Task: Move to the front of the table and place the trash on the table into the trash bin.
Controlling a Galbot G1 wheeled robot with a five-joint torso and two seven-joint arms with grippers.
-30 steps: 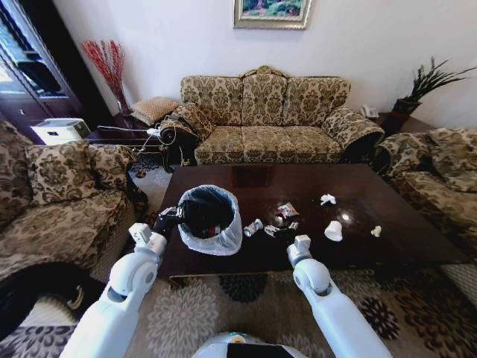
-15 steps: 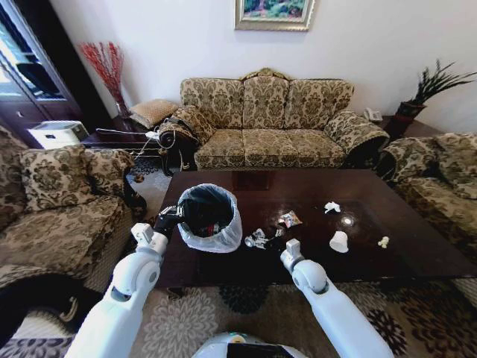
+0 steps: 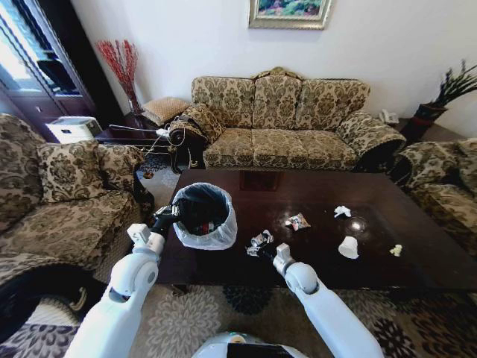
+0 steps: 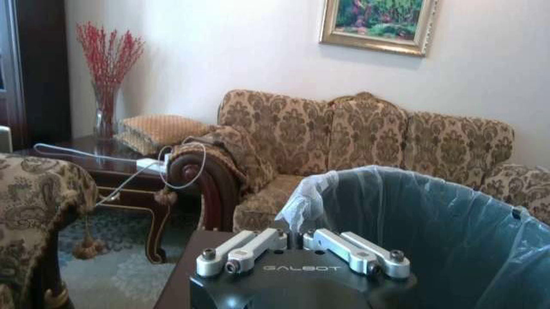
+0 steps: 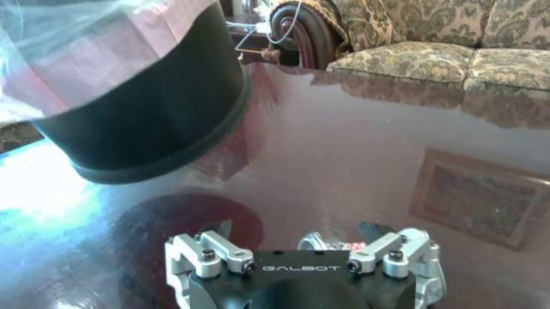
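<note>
Left gripper (image 3: pixel 165 216) clamps the trash bin (image 3: pixel 205 216) rim; right gripper (image 5: pixel 303 233) straddles a half-hidden shiny drink can, jaws spread, on the desk (image 3: pixel 313 200).

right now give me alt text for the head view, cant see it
The right gripper reaches a shiny silver drink can on the dark glossy brown wooden table, while the left gripper sits at the rim of the round dark bag-lined bin. Farther right lie a white cup and crumpled white paper.

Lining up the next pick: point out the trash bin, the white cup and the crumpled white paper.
trash bin (image 3: pixel 223 233), head view, bag folded over the near rim.
white cup (image 3: pixel 348 247), head view, middle of its side.
crumpled white paper (image 3: pixel 343 212), head view, centre of the wad.
</note>
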